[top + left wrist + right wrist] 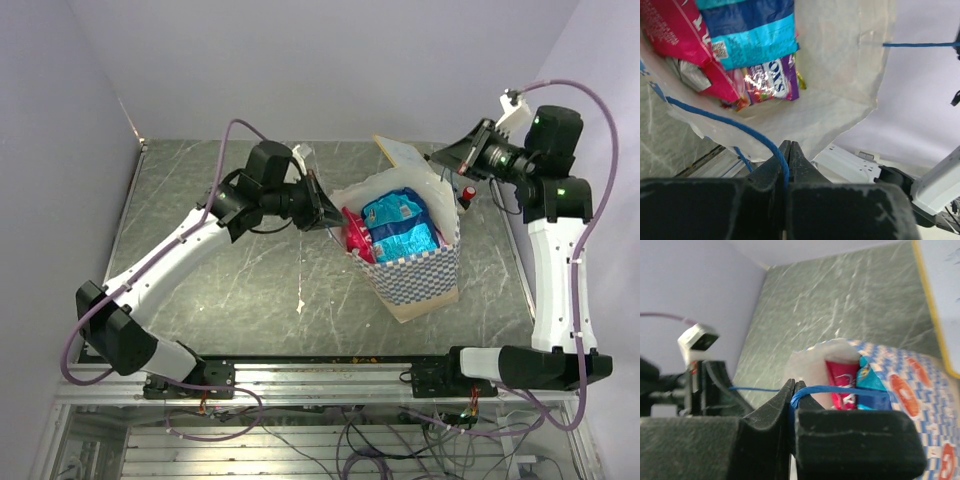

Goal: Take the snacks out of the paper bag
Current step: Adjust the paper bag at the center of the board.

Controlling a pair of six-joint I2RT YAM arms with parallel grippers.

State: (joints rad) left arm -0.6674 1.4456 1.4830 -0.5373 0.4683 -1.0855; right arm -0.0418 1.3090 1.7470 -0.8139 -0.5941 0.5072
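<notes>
We see soft, even overhead light on the grey-green marbled tabletop (250,290), with only faint shadows. Glare glints off the glossy purple-and-red crinkly packet (771,82) inside the brightly lit blue-and-white checkered paper bag (840,100). Up close, the left gripper (789,146) and right gripper (792,387) look dark and blurred.

The paper bag (420,275) gapes open from above — string handles (725,122) stretch off both rims, snacks (400,225) filling it.

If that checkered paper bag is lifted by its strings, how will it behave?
Probably light: the paper bag holds a few snack packets. Its walls look floppy and creased, so it may sag. The thin string handle could tear.
</notes>
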